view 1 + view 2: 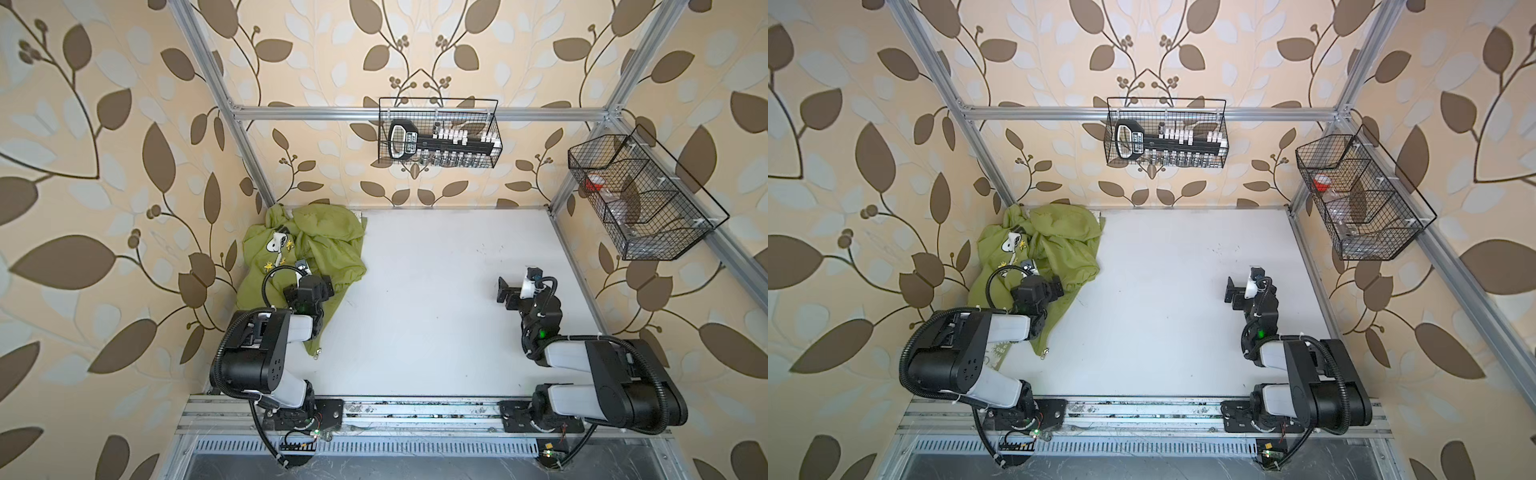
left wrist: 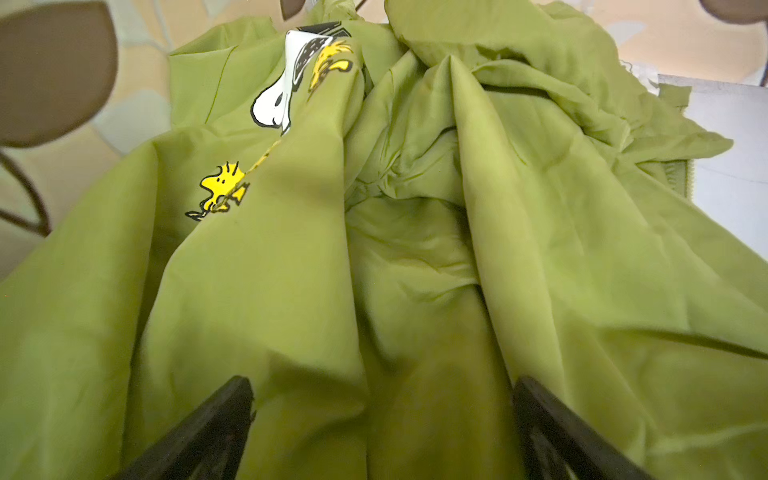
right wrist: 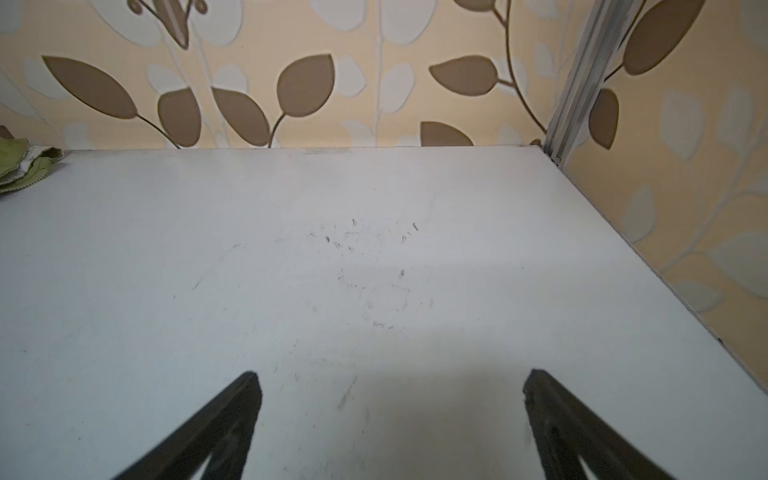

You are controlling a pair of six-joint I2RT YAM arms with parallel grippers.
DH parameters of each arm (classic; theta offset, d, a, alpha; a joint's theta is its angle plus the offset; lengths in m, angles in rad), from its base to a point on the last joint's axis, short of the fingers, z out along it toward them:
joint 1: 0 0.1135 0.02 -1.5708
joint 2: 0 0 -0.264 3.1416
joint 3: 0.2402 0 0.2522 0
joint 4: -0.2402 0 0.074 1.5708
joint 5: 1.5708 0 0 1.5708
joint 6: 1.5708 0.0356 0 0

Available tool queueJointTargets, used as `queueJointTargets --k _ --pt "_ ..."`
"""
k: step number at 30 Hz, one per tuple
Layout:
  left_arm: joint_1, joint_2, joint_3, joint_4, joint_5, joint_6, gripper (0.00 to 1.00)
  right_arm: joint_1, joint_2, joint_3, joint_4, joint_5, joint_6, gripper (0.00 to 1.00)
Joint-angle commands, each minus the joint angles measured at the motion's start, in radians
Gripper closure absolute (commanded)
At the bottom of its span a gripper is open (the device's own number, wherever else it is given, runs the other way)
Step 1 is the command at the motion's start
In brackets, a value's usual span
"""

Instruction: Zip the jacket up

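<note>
Left fingers [image 2: 224, 419], spread and empty, hang over the limp, light lime-green fabric jacket [image 1: 328, 241] crumpled at ten o'clock on the white table [image 1: 436, 291]; right fingers [image 3: 224, 424] spread at three o'clock; probably best pinched at its zipper-edged hem [image 1: 314, 347].

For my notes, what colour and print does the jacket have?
The jacket is lime green with Snoopy and yellow-bird prints; left wrist view shows it best.

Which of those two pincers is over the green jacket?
The left pincer: it hangs open over the crumpled jacket, while the right pincer, also open, is over bare white table, well apart from it.
</note>
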Motion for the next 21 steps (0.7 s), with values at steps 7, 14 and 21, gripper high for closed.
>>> queueJointTargets --k 7,14,21 --pt "0.0 -0.022 -0.002 0.034 -0.016 0.004 0.01 0.006 -0.004 0.014 0.014 -0.014 -0.016 0.0" --pt "0.0 -0.024 -0.003 0.035 -0.016 0.005 0.01 0.006 -0.005 0.014 0.014 -0.014 -0.014 0.0" --pt "0.001 -0.024 -0.001 0.035 -0.017 0.003 0.01 0.0 -0.005 0.014 0.013 -0.026 -0.013 0.0"
